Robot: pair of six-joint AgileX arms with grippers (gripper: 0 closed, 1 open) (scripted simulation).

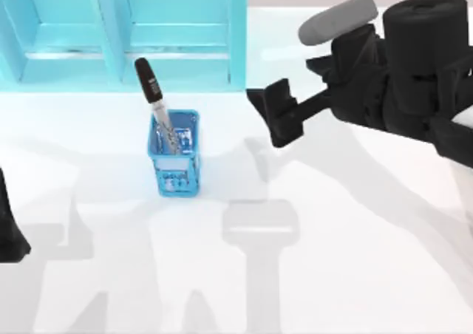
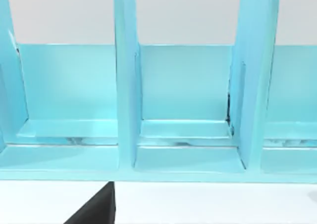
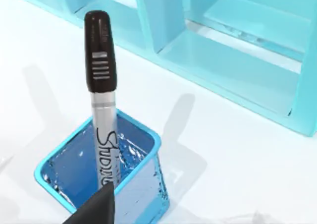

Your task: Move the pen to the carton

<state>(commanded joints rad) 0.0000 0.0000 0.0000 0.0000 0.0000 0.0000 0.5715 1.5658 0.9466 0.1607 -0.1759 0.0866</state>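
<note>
Pen (image 1: 157,101) stands tilted in our blue see-through cup (image 1: 176,162), left of centre in the top view, its black cap leaning toward the upper left and its silvery barrel reaching down into the cup. In the right wrist view the pen (image 3: 101,100) rises from the cup (image 3: 106,172) with dark print on the barrel. Behind the cup, along the upper left of the top view, sits the turquoise carton (image 1: 122,35), an open rack split by upright dividers; the left wrist view faces its compartments (image 2: 185,95). Our right hand (image 1: 279,116) hovers above the white desk (image 1: 355,260) right of the cup, well apart from the pen, fingers apart and gripping nothing. Our left arm (image 1: 11,227) sits at the left edge of the top view; we cannot tell how its hand stands.
</note>
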